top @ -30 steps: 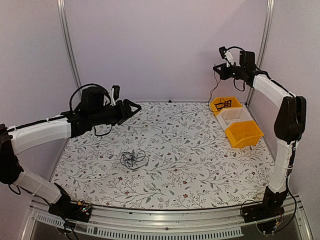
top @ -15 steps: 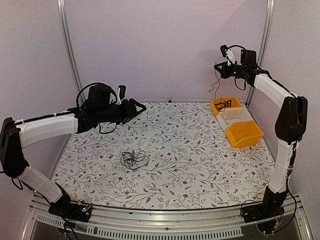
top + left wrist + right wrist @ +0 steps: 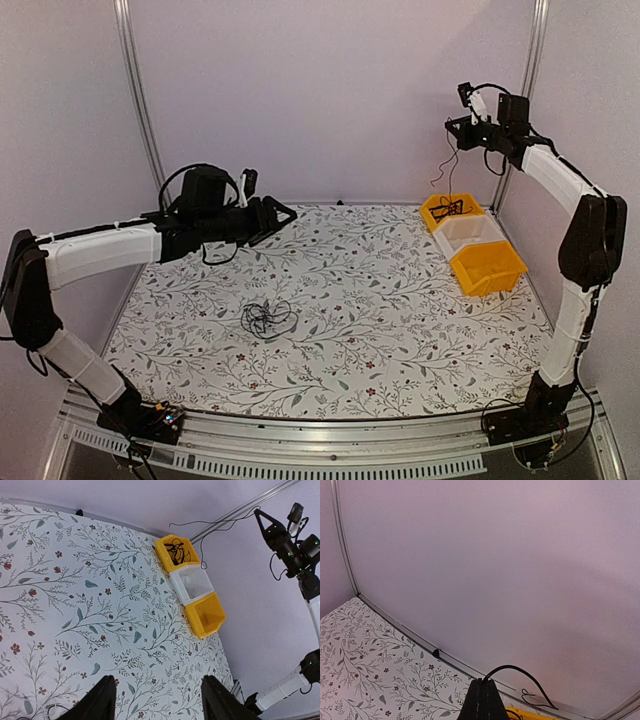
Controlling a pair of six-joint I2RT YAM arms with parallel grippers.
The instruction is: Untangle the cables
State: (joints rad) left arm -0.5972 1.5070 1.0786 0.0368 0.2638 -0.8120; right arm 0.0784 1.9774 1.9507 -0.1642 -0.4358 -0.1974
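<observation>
Top external: right end effector [image 3: 455, 124] clamped on thin black wire cable [image 3: 446, 165] above far yellow plastic bin [image 3: 431, 213]; left end effector [image 3: 282, 212] apart, empty.

The right pincer [image 3: 451, 123] pinches a cable [image 3: 447, 165] dangling above the far yellow bin [image 3: 429, 209].

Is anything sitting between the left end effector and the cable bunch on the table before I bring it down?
Nothing visible. The left end effector hangs open above the far left, and only bare tablecloth lies between it and the cables. The bins sit far right, well clear.
</observation>
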